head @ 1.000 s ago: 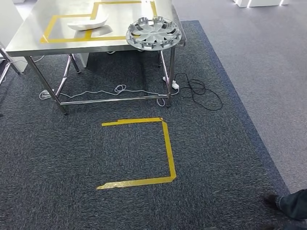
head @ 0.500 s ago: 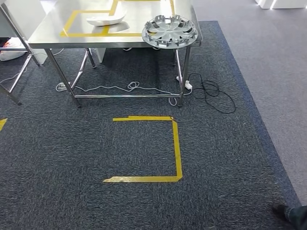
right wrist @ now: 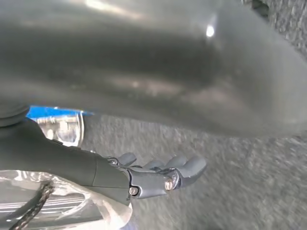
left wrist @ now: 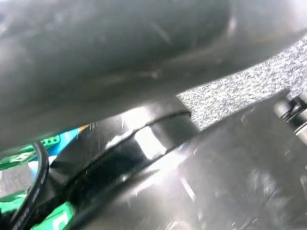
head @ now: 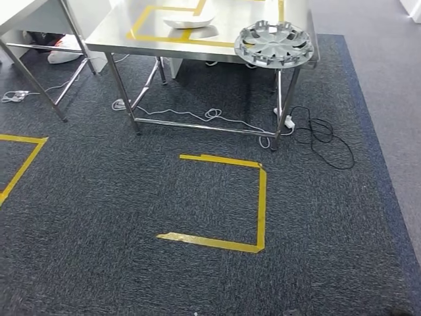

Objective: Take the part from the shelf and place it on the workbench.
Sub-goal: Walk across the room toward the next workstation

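Grey and dark, the right hand (right wrist: 159, 175) showed in the right wrist view with its fingers (right wrist: 188, 167) stretched out nearly straight and lying close together, nothing between them, above dark speckled carpet (right wrist: 235, 191). Its arm hung beside the robot's body. Of the left hand, the left wrist view gave no clear sight, so I could not tell how it lay or whether it held anything.

Well ahead of the right hand, in the head view, stood a stainless steel workbench (head: 148, 39) on steel legs. On its tabletop, at the corner nearest the right-hand side, lay a silver wheel cover (head: 273, 44), face up, its rim reaching the tabletop's edge. Further along the tabletop, toward the left hand's side, a white curved part (head: 189, 22) rested on a rectangle of yellow tape (head: 148, 20).

Under the workbench a white cable (head: 208, 115) trailed across the dark grey carpet (head: 99, 230), and beside the leg below the wheel cover a black cable (head: 322, 135) lay in loose loops next to a white power strip (head: 287, 120). Nearer the robot, yellow floor tape (head: 260, 204) marked three sides of a square on the carpet. Another strip of yellow tape (head: 20, 164) ran off on the left hand's side, near a second steel table (head: 29, 72).
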`<action>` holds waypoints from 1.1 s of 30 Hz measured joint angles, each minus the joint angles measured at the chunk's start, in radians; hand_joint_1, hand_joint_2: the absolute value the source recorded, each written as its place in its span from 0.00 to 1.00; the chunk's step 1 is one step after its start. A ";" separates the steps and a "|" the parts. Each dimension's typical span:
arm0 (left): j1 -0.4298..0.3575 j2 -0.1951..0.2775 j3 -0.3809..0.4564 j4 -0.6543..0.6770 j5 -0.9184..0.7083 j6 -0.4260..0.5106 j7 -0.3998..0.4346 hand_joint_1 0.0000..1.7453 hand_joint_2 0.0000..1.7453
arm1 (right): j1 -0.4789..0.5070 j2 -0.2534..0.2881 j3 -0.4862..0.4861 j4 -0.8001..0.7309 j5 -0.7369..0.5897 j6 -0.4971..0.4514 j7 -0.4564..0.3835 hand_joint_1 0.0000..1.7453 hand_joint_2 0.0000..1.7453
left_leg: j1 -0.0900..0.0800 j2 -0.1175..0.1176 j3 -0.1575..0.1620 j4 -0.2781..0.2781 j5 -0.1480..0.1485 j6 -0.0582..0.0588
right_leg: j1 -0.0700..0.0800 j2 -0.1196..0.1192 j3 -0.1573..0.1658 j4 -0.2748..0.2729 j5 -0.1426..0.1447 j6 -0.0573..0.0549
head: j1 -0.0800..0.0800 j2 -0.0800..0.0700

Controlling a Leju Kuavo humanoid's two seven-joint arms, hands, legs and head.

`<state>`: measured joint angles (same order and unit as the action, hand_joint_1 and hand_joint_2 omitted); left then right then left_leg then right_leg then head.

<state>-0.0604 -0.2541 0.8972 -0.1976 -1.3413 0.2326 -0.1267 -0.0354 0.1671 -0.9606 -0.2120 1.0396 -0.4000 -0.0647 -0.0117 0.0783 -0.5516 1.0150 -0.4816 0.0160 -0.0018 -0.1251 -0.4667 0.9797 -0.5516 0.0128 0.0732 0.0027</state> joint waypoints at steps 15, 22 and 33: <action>-0.001 -0.004 0.000 0.000 -0.005 -0.010 -0.004 0.00 0.00 | 0.001 0.000 0.000 0.000 0.004 0.029 -0.015 0.00 0.00 | 0.006 -0.190 -0.016 -0.017 0.024 0.010 | -0.017 0.199 -0.033 0.013 0.018 0.019 | 0.006 0.000; 0.000 -0.002 0.000 0.000 -0.008 -0.009 -0.005 0.00 0.00 | 0.005 -0.001 0.000 0.000 0.022 0.034 -0.014 0.00 0.00 | 0.011 -0.100 -0.113 0.181 -0.086 -0.027 | -0.015 0.113 -0.023 0.000 0.031 -0.015 | -0.003 0.000; 0.002 -0.002 0.000 0.000 -0.022 -0.004 -0.007 0.00 0.00 | -0.001 -0.001 0.000 0.000 0.025 0.032 -0.012 0.00 0.00 | 0.009 -0.031 -0.002 -0.015 -0.004 -0.004 | -0.008 -0.003 -0.009 0.001 0.005 0.023 | 0.000 0.000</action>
<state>-0.0588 -0.2562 0.8968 -0.1976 -1.3632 0.2287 -0.1334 -0.0368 0.1659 -0.9606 -0.2121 1.0647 -0.3681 -0.0769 -0.0028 0.0475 -0.5536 1.0002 -0.4860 0.0121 -0.0099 -0.1282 -0.4762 0.9807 -0.5468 0.0357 0.0737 0.0027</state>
